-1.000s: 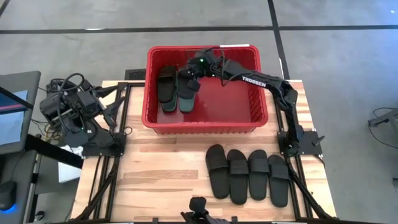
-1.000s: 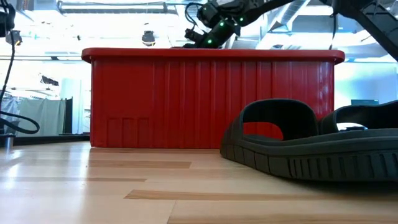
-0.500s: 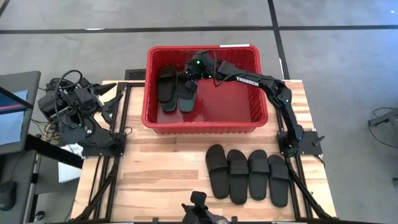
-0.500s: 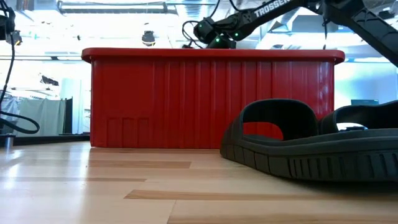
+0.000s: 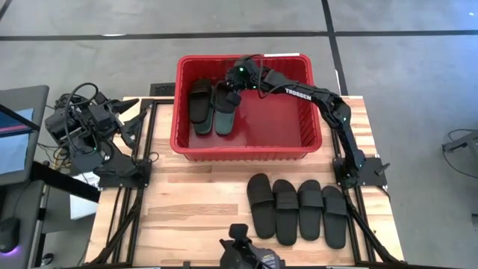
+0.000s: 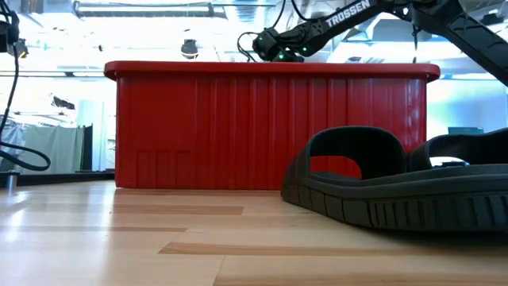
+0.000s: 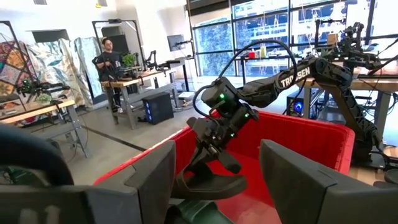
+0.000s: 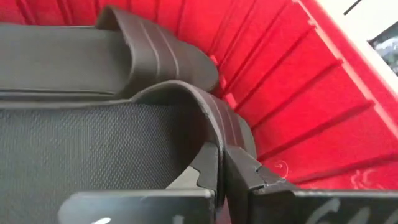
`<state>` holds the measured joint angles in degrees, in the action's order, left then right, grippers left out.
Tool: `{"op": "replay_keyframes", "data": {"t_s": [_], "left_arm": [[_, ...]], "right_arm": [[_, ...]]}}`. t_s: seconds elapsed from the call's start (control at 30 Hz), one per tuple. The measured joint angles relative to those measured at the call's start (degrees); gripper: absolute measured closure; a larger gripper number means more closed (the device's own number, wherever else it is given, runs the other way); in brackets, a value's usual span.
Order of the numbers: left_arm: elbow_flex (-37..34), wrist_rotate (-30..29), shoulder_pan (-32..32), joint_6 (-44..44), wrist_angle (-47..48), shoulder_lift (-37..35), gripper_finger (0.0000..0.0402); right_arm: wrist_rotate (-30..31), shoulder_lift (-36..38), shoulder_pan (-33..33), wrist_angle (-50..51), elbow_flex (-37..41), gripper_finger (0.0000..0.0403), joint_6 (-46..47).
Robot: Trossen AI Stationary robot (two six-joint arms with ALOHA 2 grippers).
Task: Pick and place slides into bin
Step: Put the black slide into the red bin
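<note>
Wooden desk (image 5: pixel 194 202) up front still has four black slides (image 5: pixel 297 209) waiting. Farther back, the right pincer (image 5: pixel 230 93), clamped on a black slide's strap, has lowered it beside another inside the bin (image 5: pixel 246 153); release looks next.

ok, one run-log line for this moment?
right gripper: shut on sandal strap, in bin | left gripper: open, table edge | four sandals on table
</note>
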<state>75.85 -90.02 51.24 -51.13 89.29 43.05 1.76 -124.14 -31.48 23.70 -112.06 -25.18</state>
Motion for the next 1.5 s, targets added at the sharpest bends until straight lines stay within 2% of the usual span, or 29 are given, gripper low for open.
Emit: {"op": "replay_keyframes", "data": {"t_s": [0.3,0.53,0.9,1.13,1.3,1.5], "left_arm": [[0.00,-0.01,0.00,-0.03,0.00,0.00,0.0181],[0.00,0.00,-0.01,-0.84,-0.15,0.01,0.0181],[0.00,0.00,-0.02,-1.99,-0.28,0.02,0.0182],[0.00,0.00,0.00,-2.03,-0.28,0.02,0.0181],[0.00,0.00,0.00,-2.03,-0.28,0.02,0.0182],[0.00,-0.01,-0.02,-2.32,-0.29,0.02,0.0181]], "right_arm": [[-0.36,-1.28,0.36,-0.04,-0.01,0.0402,-1.99],[2.82,-3.81,1.58,-2.29,-0.05,0.0402,-3.37],[3.04,-4.50,1.42,-3.12,-0.05,0.0394,-5.42],[2.71,-4.50,1.40,-2.92,-0.05,0.0372,-7.84],[-0.43,-4.50,1.46,-2.90,-0.05,0.0351,-7.86],[-1.33,-4.50,1.90,-2.99,-0.05,0.0322,-7.12]]}}
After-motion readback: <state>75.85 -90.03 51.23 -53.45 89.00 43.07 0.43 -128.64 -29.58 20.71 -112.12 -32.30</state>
